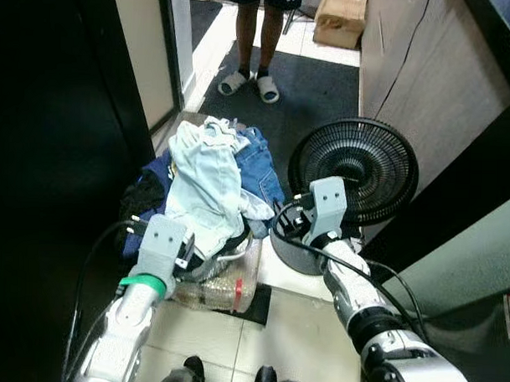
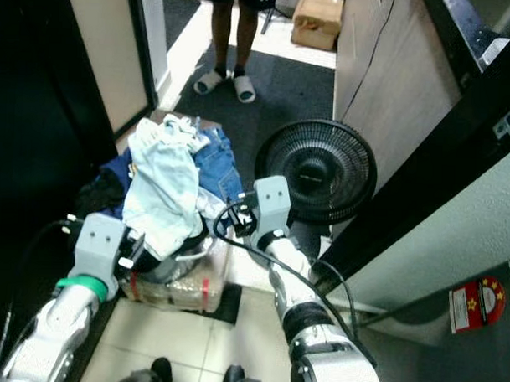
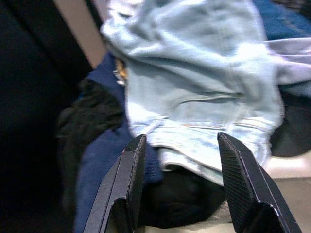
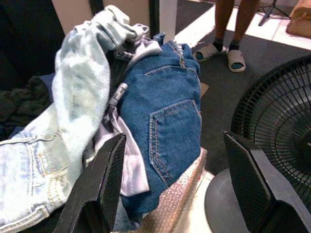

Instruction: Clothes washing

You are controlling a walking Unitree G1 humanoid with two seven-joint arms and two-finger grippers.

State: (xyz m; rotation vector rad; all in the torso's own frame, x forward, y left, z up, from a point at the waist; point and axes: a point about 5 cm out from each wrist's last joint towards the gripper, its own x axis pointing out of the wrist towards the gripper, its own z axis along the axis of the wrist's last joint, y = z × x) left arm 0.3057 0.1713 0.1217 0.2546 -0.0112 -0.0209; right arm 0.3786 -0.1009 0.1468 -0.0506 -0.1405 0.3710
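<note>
Parted left gripper [image 3: 181, 187] facing light jeans [image 3: 204, 92]

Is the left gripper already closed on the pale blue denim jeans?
No, the left gripper is open, its fingers apart before the pale blue denim jeans.

Black fan [image 1: 354, 172]; person's sandalled feet [image 1: 249, 83]

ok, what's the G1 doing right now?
It's bent over a clothes pile on a bubble-wrapped box, beside a black floor fan. Left gripper, jaws open, faces the light-blue jeans; right gripper, also open, faces the dark-blue jeans. Nothing is grasped yet. A person in sandals stands beyond.
</note>
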